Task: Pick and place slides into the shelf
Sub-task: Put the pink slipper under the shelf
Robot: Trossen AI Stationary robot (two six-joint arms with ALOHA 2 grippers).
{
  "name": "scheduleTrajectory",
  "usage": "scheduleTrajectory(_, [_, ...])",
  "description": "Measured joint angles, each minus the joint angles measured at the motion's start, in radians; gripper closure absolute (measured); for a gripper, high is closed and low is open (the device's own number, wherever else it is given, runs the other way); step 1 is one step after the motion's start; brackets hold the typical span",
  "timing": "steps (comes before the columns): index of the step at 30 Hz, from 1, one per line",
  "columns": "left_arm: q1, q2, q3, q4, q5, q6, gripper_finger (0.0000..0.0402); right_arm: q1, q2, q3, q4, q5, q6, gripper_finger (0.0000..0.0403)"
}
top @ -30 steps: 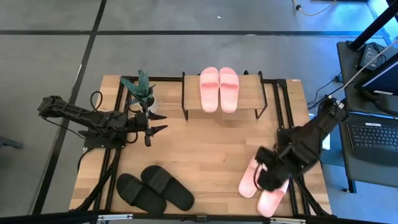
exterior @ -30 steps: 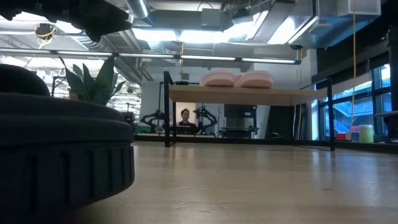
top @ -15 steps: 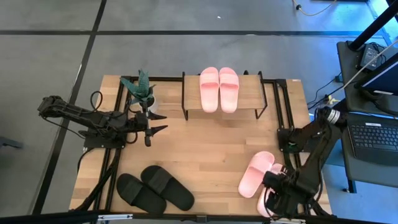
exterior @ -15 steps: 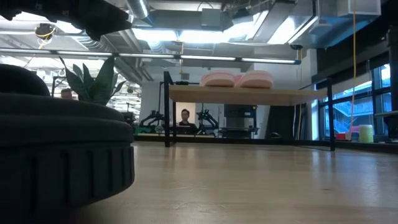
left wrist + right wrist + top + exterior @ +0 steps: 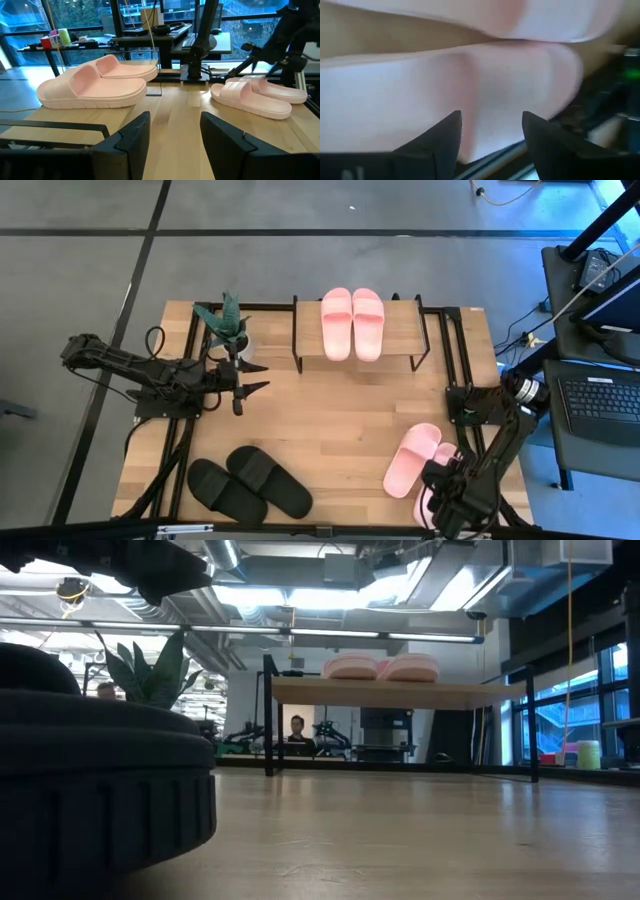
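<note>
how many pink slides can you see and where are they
4. Two sit side by side on the shelf: pink slide and its mate. Two lie on the table near the right gripper: one clear, the other partly under the arm.

One pale pink pair of slides (image 5: 352,323) sat side by side on the shelf's (image 5: 400,332) light top board at upper centre, a second pink pair (image 5: 413,459) lay angled at the worktop's lower right, and the black pair (image 5: 249,486) rested at lower left.
</note>
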Motion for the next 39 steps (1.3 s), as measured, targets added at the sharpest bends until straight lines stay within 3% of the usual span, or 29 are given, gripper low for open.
scheduleTrajectory(8, [0.000, 0.000, 0.000, -0.002, 0.000, -0.001, 0.0235, 0.000, 0.031, 0.000, -0.054, 0.000, -0.002, 0.0192])
scheduleTrajectory(24, [0.000, 0.000, 0.000, -0.003, 0.000, -0.001, 0.0235, 0.000, 0.031, -0.002, 0.050, 0.034, -0.024, 0.0192])
scheduleTrajectory(39, [0.000, 0.000, 0.000, -0.003, 0.000, -0.002, 0.0235, 0.000, 0.031, -0.130, 0.103, 0.004, 0.026, 0.0192])
